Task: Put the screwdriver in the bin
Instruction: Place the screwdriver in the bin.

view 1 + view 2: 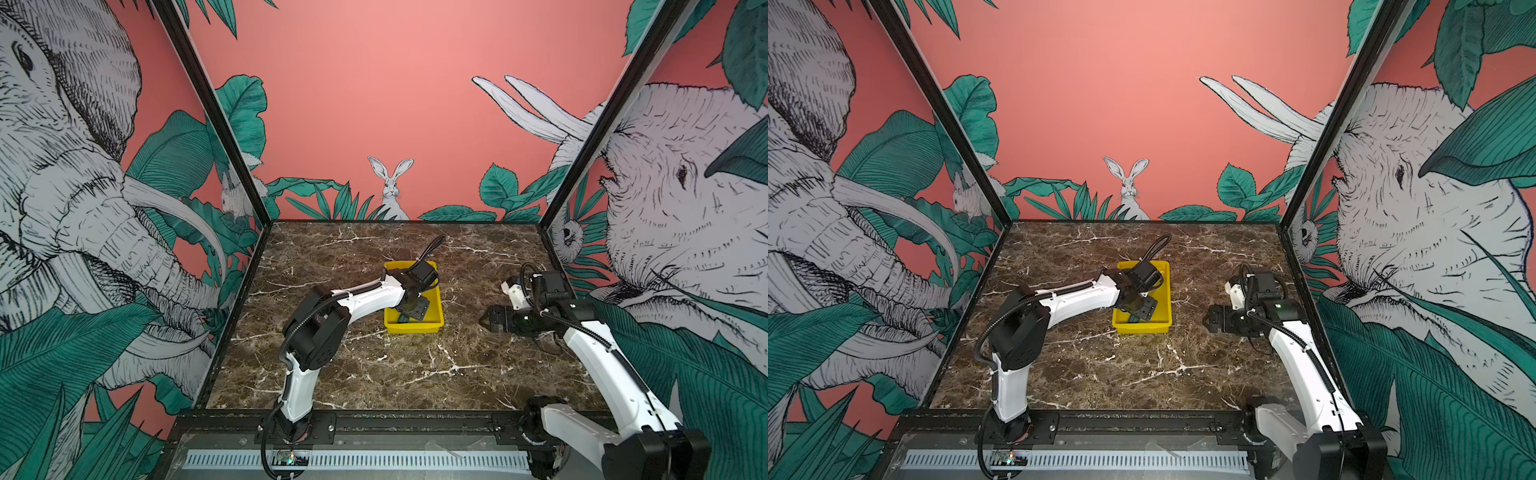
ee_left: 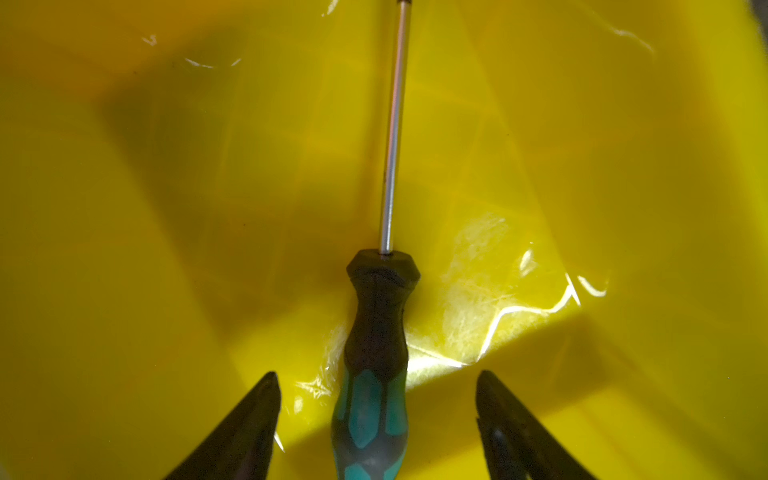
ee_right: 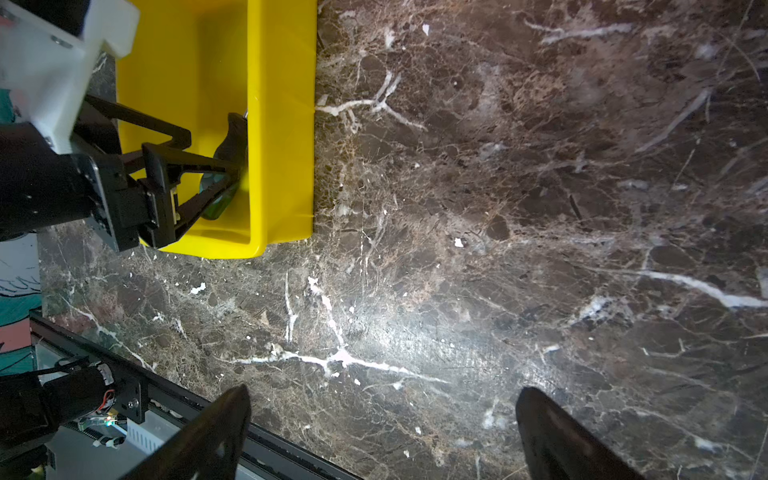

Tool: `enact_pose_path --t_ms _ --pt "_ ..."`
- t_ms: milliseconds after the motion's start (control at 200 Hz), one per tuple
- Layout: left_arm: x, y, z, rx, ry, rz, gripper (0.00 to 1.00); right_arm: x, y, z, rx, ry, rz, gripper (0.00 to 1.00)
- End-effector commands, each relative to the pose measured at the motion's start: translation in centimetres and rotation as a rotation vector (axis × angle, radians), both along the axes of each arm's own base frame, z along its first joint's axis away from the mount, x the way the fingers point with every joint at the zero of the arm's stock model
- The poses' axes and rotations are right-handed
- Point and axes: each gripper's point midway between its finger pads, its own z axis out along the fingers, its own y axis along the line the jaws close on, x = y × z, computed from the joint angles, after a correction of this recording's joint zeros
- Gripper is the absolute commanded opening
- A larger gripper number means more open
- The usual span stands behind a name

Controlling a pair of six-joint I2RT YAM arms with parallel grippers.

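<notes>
The screwdriver [image 2: 376, 316] lies on the glossy floor of the yellow bin [image 2: 166, 249], its thin shaft [image 2: 395, 124] pointing away from the wrist camera. My left gripper [image 2: 376, 380] is down inside the bin and open. Its jaws stand either side of the green-and-black handle with a gap on both sides. In both top views the bin [image 1: 415, 328] [image 1: 1142, 328] sits mid-table with the left gripper [image 1: 409, 318] over its near end. My right gripper [image 3: 384, 395] [image 1: 484, 320] hovers open and empty over bare marble, to the right of the bin [image 3: 282, 124].
The dark marble tabletop [image 1: 374, 374] is boxed in by patterned walls on three sides. A black frame rail [image 1: 395, 419] runs along the front edge. The left arm's cable [image 1: 430, 247] loops above the bin's far end.
</notes>
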Motion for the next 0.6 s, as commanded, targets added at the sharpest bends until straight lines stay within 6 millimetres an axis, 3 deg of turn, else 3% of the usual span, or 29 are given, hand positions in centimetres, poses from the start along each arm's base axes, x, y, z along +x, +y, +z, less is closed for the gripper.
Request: enact_pose_path --t_ms 0,75,110,315,545,595 --pt "0.8 0.0 6.5 -0.09 -0.096 0.0 0.86 0.5 0.0 1.2 -0.008 -0.029 0.003 0.99" --pt "0.9 0.2 9.0 -0.124 -0.136 -0.01 0.9 0.6 0.0 1.4 -0.007 -0.033 0.0 0.99" --pt "0.9 0.3 10.2 -0.141 -0.157 -0.015 0.99 0.6 0.0 1.5 -0.007 -0.034 -0.001 0.99" --pt "0.8 2.8 15.6 -0.205 -0.253 -0.028 0.99 1.2 -0.2 2.2 -0.021 -0.056 -0.011 0.99" --pt "0.6 7.9 18.1 -0.238 -0.317 0.022 1.0 3.4 -1.3 3.7 -0.087 -0.148 -0.034 0.99" --pt "1.2 9.9 18.4 -0.235 -0.342 0.062 1.0 4.1 -1.8 4.0 -0.111 -0.174 -0.054 0.99"
